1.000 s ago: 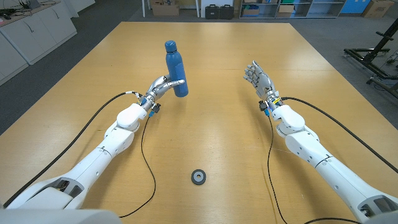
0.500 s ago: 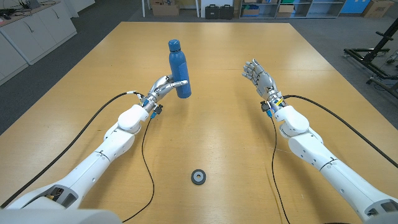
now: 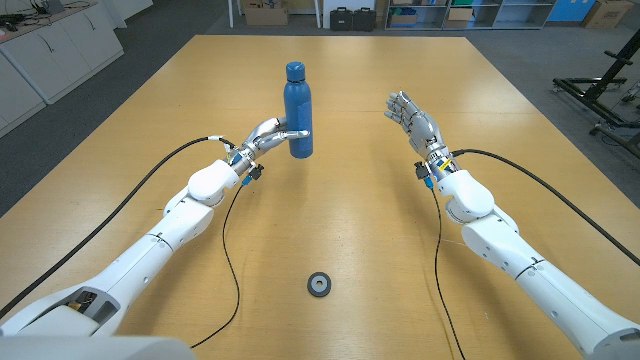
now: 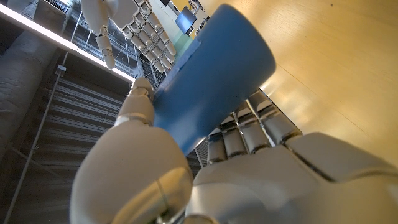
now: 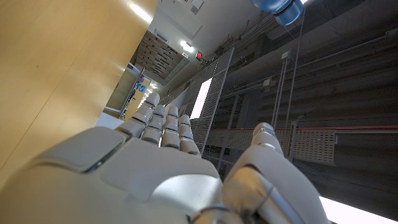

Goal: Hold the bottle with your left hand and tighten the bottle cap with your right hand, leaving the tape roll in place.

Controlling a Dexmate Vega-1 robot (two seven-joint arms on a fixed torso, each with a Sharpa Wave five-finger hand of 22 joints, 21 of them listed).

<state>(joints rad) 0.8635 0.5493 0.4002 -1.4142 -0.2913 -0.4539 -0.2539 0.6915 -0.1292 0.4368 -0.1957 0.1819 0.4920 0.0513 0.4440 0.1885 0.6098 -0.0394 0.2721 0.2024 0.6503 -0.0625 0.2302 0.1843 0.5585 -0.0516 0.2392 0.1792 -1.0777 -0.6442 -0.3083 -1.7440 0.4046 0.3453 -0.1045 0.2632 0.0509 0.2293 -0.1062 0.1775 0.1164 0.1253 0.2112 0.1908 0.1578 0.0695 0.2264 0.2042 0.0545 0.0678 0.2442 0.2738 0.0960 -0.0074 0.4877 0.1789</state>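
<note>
Head view shows the blue bottle [image 3: 298, 113] upright in the upper middle of the frame, held off to the left of centre over the wooden table [image 3: 360, 230]. Its blue cap [image 3: 295, 71] sits on the narrow neck at the top. The left hand [image 3: 268, 136] grips the bottle's lower body from the picture's left, thumb and fingers wrapped around it; whether the base touches the table cannot be told.

The right hand [image 3: 413, 118] is raised in the upper right of the frame, well apart from the bottle, fingers spread and slightly curled, holding nothing. Its black cable [image 3: 530, 190] runs down along the arm toward the lower right.

The tape roll [image 3: 319, 284], a small dark ring, lies flat on the table at the lower middle of the frame, between the two forearms and well apart from both hands.

Left wrist view shows the bottle's blue body [image 4: 211, 87] crossing the frame, clasped between the thumb [image 4: 134, 112] and the fingers [image 4: 249, 127]. The right hand [image 4: 134, 28] appears open beyond it, at the upper left.

Right wrist view shows the palm of the right hand [image 5: 155, 168] with nothing in it, and the bottle cap [image 5: 280, 9] at the top edge.
</note>
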